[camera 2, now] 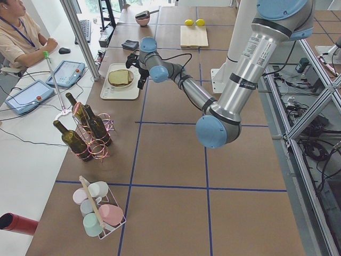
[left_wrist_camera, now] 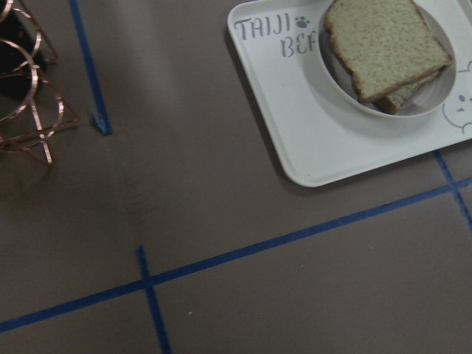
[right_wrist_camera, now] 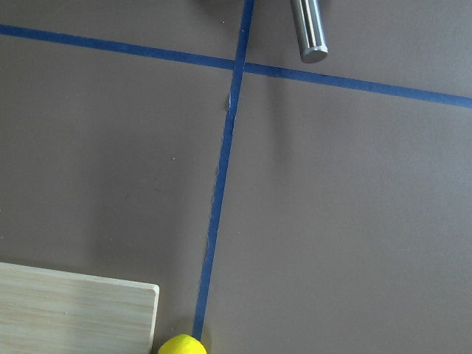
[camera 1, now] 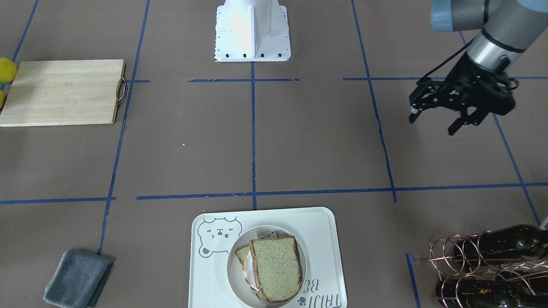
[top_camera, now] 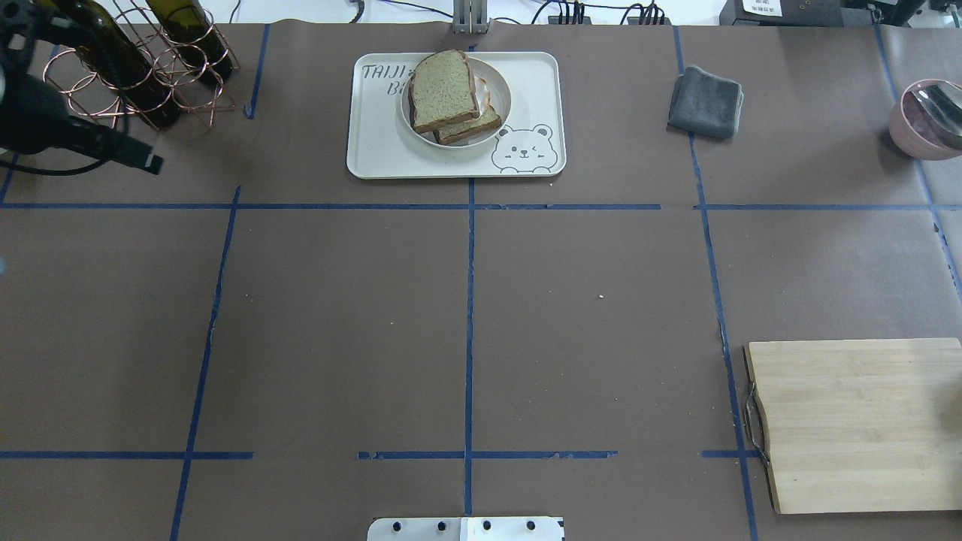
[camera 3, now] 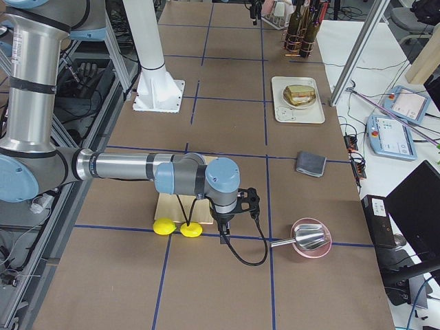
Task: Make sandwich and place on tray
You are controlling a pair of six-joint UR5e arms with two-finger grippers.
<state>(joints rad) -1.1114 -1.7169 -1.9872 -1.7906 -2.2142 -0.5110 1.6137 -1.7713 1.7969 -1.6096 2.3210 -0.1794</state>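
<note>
The sandwich (camera 1: 274, 267) lies on a round white plate on the tray (camera 1: 325, 231) at the table's far middle edge; white egg shows between the two slices. It also shows in the overhead view (top_camera: 445, 94) and the left wrist view (left_wrist_camera: 383, 44), on the tray (top_camera: 376, 150) (left_wrist_camera: 295, 133). My left gripper (camera 1: 431, 125) hangs open and empty above the table, well off to the tray's side near the wine rack. My right gripper (camera 3: 230, 220) shows only in the exterior right view, beside the cutting board and lemons; it is open.
A wooden cutting board (top_camera: 857, 421) lies at the near right with two lemons (camera 3: 172, 227) beside it. A grey cloth (top_camera: 705, 101) lies right of the tray. A pink bowl with a metal scoop (top_camera: 928, 120) is far right. A copper rack with wine bottles (top_camera: 128, 68) stands far left.
</note>
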